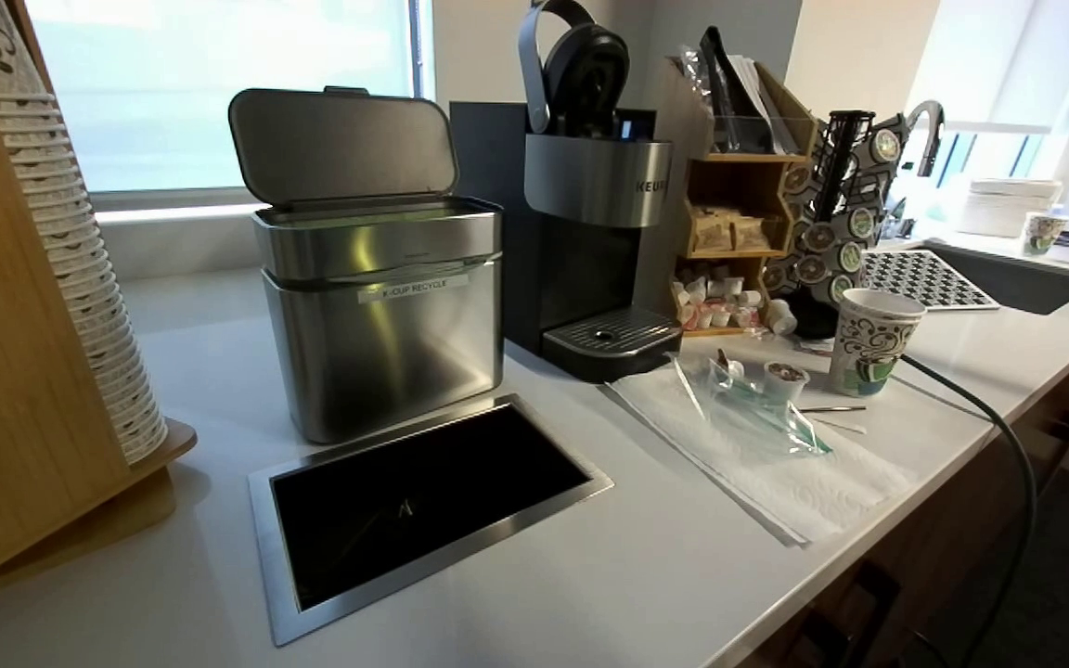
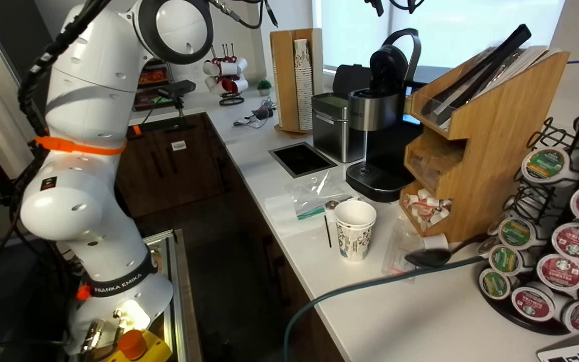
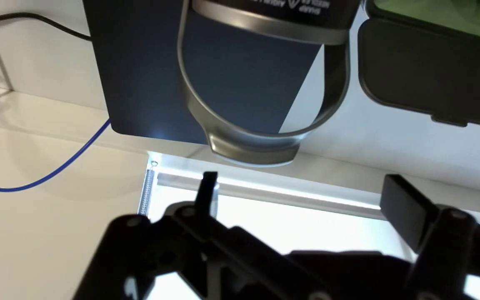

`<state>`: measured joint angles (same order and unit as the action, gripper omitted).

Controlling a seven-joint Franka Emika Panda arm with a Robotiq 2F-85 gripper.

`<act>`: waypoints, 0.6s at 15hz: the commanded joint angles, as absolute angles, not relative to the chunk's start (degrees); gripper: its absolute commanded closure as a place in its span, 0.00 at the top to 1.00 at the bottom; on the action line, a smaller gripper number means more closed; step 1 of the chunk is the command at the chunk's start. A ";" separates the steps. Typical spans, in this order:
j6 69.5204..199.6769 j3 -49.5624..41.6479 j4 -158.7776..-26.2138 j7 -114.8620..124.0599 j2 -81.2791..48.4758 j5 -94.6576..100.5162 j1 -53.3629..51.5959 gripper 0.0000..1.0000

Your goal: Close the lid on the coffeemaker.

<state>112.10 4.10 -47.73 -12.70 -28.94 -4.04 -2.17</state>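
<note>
Two black fingers (image 3: 407,208) of the black mechanical claw (image 3: 301,187) stand spread apart in the wrist view, with nothing gripped between them: it is released. The rounded, black-lined hinged lid (image 1: 587,70) stands raised on top of the tall dark grey and black coffeemaker (image 1: 598,181), upon the white desk (image 1: 581,584), as both exterior views show. Everything in the coming move turns on the lid's curved grey handle (image 3: 254,152): in the wrist view it lies just past the fingertips, apart from them, nearer one finger than the other, its broad lip running roughly parallel to the line from finger to finger. Since that view seems to stand upside down, the handle probably sits below the claw, though depth is hard to tell. Pressing it forward and down looks the likely next step.
</note>
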 commanded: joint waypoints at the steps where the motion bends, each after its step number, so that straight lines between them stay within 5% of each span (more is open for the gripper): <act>1: 114.16 4.25 -45.87 -13.63 -31.09 -4.52 -1.66 1.00; 9: 118.56 4.04 -40.05 -12.97 -37.63 -4.51 -1.29 1.00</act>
